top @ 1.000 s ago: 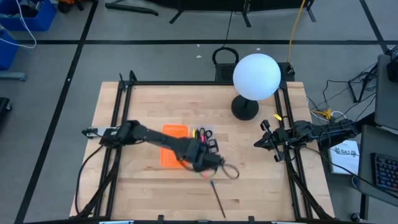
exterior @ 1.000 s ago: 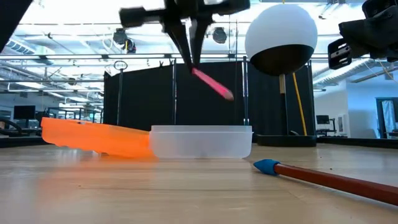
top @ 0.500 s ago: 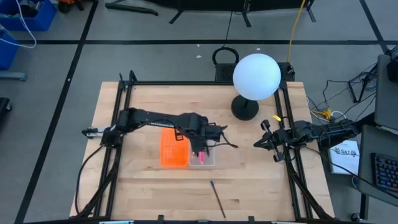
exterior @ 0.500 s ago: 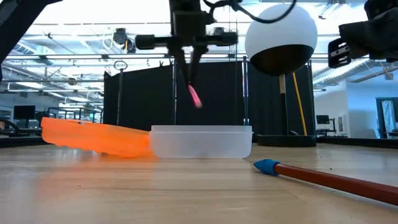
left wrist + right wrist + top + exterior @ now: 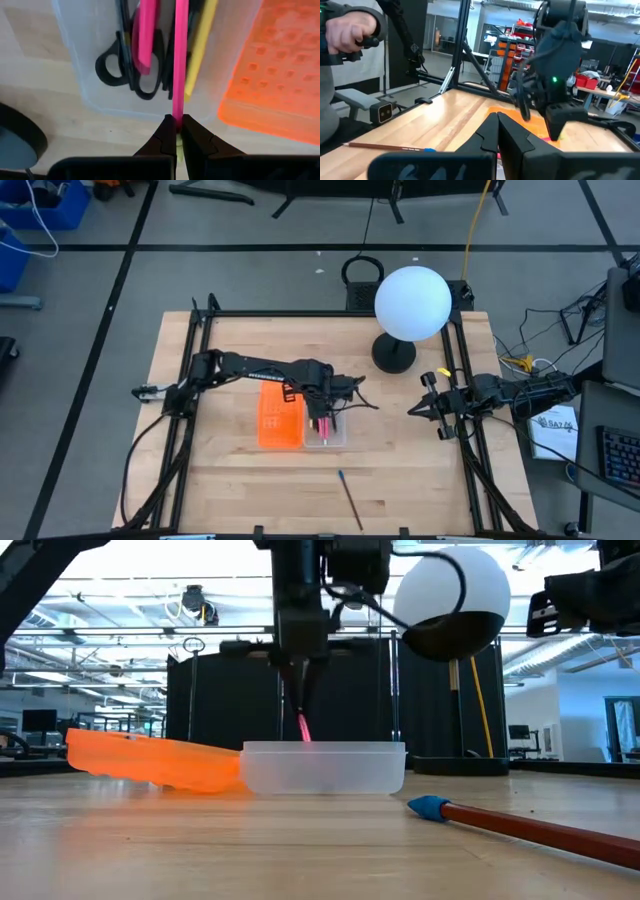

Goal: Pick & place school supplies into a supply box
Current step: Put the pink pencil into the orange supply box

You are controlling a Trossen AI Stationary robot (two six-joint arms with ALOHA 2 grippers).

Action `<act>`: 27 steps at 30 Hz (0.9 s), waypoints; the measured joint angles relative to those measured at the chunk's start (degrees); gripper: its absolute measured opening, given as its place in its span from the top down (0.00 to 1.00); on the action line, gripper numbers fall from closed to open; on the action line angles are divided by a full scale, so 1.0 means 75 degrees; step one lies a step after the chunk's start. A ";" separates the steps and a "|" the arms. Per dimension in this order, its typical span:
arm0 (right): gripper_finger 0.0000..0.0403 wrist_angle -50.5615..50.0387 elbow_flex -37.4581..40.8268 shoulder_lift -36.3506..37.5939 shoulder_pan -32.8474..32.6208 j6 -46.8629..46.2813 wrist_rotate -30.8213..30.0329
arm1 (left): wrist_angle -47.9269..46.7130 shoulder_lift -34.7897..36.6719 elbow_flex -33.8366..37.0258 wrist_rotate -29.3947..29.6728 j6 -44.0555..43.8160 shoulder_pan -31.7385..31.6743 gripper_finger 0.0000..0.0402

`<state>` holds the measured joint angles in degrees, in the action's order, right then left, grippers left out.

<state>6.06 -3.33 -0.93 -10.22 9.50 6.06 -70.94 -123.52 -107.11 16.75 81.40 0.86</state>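
Left gripper (image 5: pixel 176 131) pinching pink pen (image 5: pixel 180 55) over clear tray (image 5: pixel 322 768); tilted drop could bounce out. Right gripper (image 5: pixel 428 406) pressed together, waiting at table's right edge.

Showed closed right gripper (image 5: pixel 497 131) fingers, brown blue-tipped pencil (image 5: pixel 392 146) on wooden table (image 5: pixel 455 120), left arm (image 5: pixel 555 80) over orange tray (image 5: pixel 507 111), person's hand (image 5: pixel 350 27) gripping handle.

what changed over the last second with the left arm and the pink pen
The left gripper, fingers shut on the pink pen, shifted back a little over the clear tray and lowered the pen, now upright, into it. The right gripper, the orange half and the brown pencil stayed put.
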 joint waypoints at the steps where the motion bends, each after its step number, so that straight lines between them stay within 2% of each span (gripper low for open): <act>1: 1.00 0.0001 0.0000 0.0000 0.0000 0.0049 0.0001 | 0.0069 0.0000 0.0064 0.0005 0.0004 -0.0034 0.97; 15: 1.00 -0.0270 0.0000 0.0000 0.0000 -0.0159 -0.0001 | 0.1104 0.0000 0.1188 -0.0399 0.0760 -0.0182 0.97; 22: 1.00 -0.0302 0.0000 0.0000 0.0000 -0.0374 -0.0002 | 0.1518 -0.0002 0.1497 -0.0530 0.0766 -0.0254 0.97; 27: 1.00 -0.0377 0.0000 0.0000 0.0000 -0.0377 -0.0002 | 0.1485 -0.0003 0.1497 -0.0493 0.0161 -0.0372 0.85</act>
<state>3.23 -3.33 -0.93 -10.22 6.67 6.04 -59.81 -123.55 -95.88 13.06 82.61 -1.93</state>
